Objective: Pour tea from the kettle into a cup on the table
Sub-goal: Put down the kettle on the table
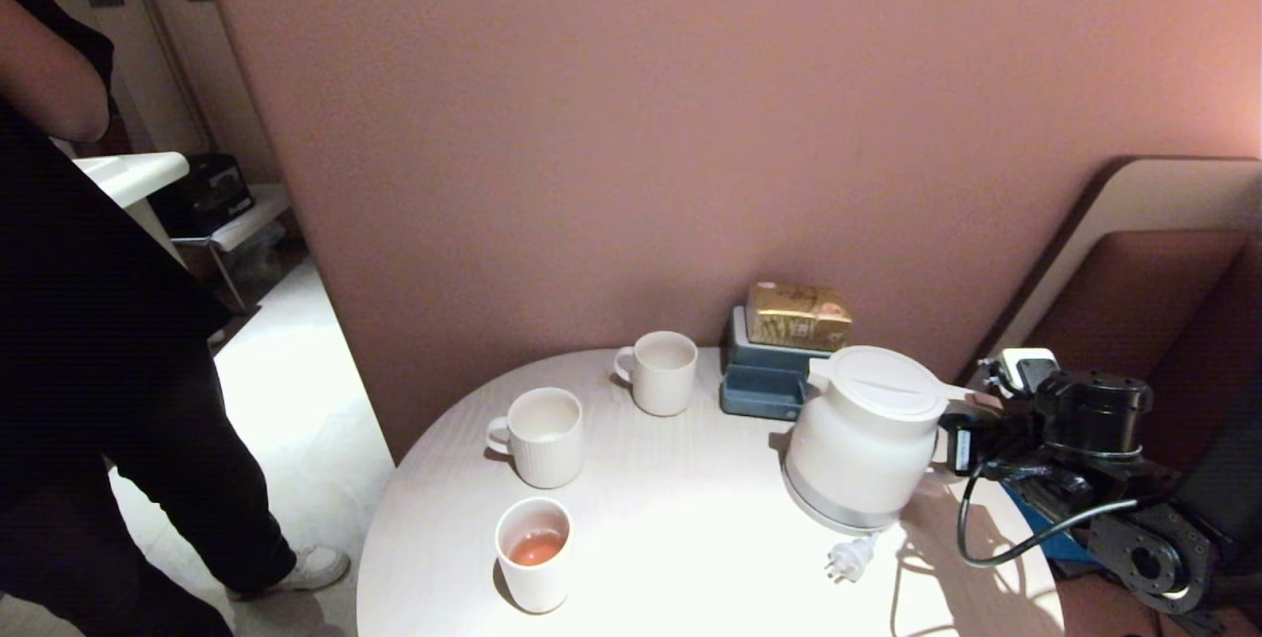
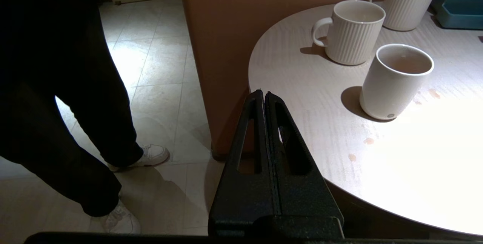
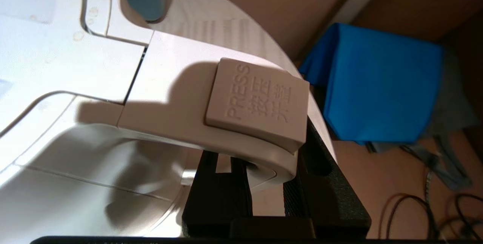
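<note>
Cup w/ reddish tea sits lower center-left of head view on round white table. Kettle right of center, upright, base resting on tabletop; its plug lies just below. R gripper clamped on kettle handle. L gripper fingers pressed together, off table edge. Two ribbed mugs farther back.

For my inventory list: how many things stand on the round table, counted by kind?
Cups: 3
Kettle: 1
Blue box: 1
Golden packet, on the box: 1
Total: 6
</note>
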Controlling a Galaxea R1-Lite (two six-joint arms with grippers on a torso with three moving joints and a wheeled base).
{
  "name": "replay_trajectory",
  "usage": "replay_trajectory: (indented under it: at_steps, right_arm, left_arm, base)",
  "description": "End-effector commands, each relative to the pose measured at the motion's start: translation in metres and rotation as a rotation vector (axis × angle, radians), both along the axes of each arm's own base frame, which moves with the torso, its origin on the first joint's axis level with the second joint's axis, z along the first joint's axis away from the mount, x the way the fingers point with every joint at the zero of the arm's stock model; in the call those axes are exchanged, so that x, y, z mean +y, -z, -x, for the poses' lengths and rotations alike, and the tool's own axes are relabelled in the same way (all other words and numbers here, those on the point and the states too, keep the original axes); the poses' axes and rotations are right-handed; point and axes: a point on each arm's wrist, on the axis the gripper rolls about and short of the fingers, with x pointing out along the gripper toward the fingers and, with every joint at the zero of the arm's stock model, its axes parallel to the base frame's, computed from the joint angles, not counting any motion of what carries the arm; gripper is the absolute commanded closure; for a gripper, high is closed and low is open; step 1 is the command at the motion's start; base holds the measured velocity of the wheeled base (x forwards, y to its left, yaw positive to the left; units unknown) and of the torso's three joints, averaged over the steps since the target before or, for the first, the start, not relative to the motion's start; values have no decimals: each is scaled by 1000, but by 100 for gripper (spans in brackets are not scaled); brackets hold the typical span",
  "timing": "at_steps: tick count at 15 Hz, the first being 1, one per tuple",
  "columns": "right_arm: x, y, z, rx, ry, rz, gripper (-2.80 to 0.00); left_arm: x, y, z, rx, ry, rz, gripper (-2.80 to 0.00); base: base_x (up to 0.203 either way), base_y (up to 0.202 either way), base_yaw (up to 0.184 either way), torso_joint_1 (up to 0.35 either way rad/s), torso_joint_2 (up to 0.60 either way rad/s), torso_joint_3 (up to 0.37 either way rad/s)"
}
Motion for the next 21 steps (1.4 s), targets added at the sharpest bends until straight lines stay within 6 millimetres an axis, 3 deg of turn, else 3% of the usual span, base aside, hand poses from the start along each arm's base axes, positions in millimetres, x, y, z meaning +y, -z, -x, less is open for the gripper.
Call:
replay_trajectory:
  at_steps: [1, 10, 11, 15, 21]
  right_arm:
    - [0, 0, -2, -37, 15, 9, 0]
    - [2, 2, 2, -32, -12, 14, 0]
    - [2, -2, 3, -27, -20, 7, -280]
    - [3, -15, 8, -8, -54, -13, -280]
    - [3, -13, 10, 10, -64, -19, -280]
  left_arm:
    - [0, 0, 0, 2, 0, 0, 0]
    - [0, 0, 0, 2, 0, 0, 0]
    - [0, 0, 0, 1, 0, 0, 0]
    - [0, 0, 0, 2, 0, 0, 0]
    - [0, 0, 0, 2, 0, 0, 0]
  base:
    - [0, 0, 0, 0, 0, 0]
    - [0, 0, 0, 0, 0, 0]
    - [0, 0, 0, 0, 0, 0]
    - [0, 0, 0, 0, 0, 0]
    - [0, 0, 0, 0, 0, 0]
